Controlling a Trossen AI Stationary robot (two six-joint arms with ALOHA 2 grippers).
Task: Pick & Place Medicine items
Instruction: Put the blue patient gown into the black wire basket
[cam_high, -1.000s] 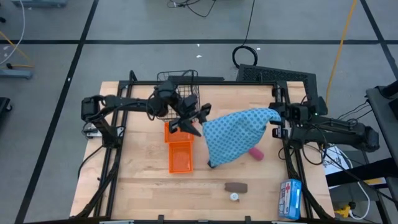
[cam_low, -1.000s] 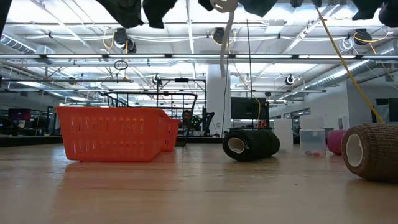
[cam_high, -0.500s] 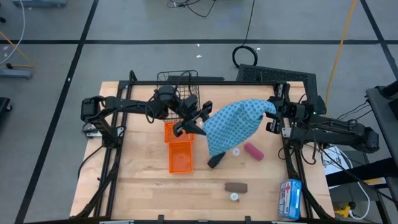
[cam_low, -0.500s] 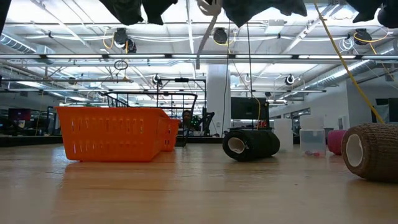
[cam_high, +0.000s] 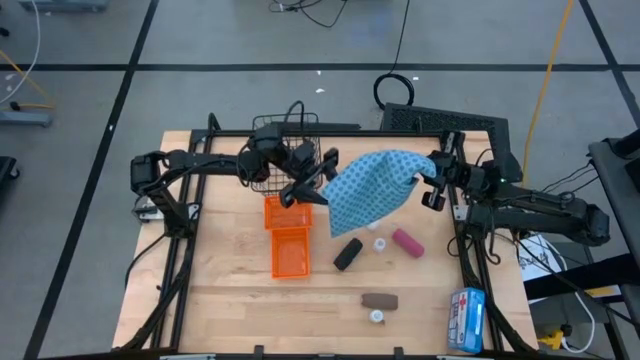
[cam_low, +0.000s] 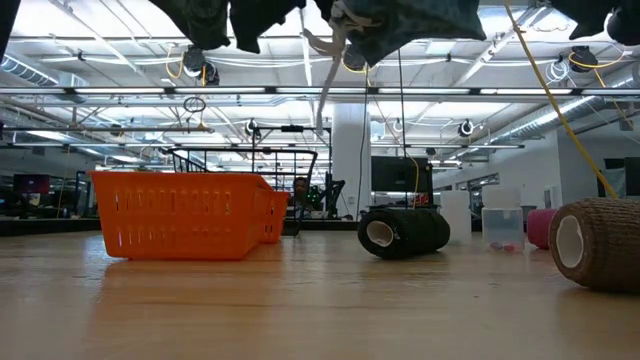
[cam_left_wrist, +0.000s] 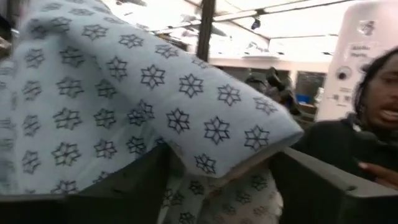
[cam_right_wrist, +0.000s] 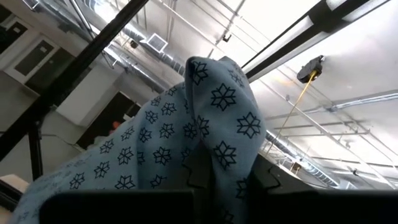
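Note:
The blue patterned cloth pouch (cam_high: 370, 190) hangs in the air between both grippers, above the middle of the table. My left gripper (cam_high: 312, 190) is open at its left end and my right gripper (cam_high: 430, 185) is shut on its right end. On the table under it lie the black oblong (cam_high: 347, 253), a white vial (cam_high: 380, 243) and the pink oblong (cam_high: 407, 243). The brown bar (cam_high: 379, 300) and another vial (cam_high: 376, 317) lie nearer the near edge. In the low view only the pouch's underside (cam_low: 400, 15) shows, at the top. My left gripper is at the pouch's left end (cam_left_wrist: 205, 174), the two fingers (cam_left_wrist: 124, 186) open, coming level from the table's left. The pouch is lifted clear. My right gripper holds the pouch's right corner (cam_right_wrist: 217, 155), a fold of cloth pinched between its fingers, coming from the table's right. The cloth spreads away from it toward the other arm, off the table.
An orange basket (cam_high: 288, 238) stands left of the pouch, under the left arm, with a black wire basket (cam_high: 285, 140) at the far edge. A blue-and-white printed packet (cam_high: 466, 318) lies at the near right corner. Bare wood lies at the near left.
Both grippers have moved toward the far edge, the pouch with them. Its lower end, which reached down over the table's middle, has been lifted clear. The black oblong and a white vial, covered before, now show.

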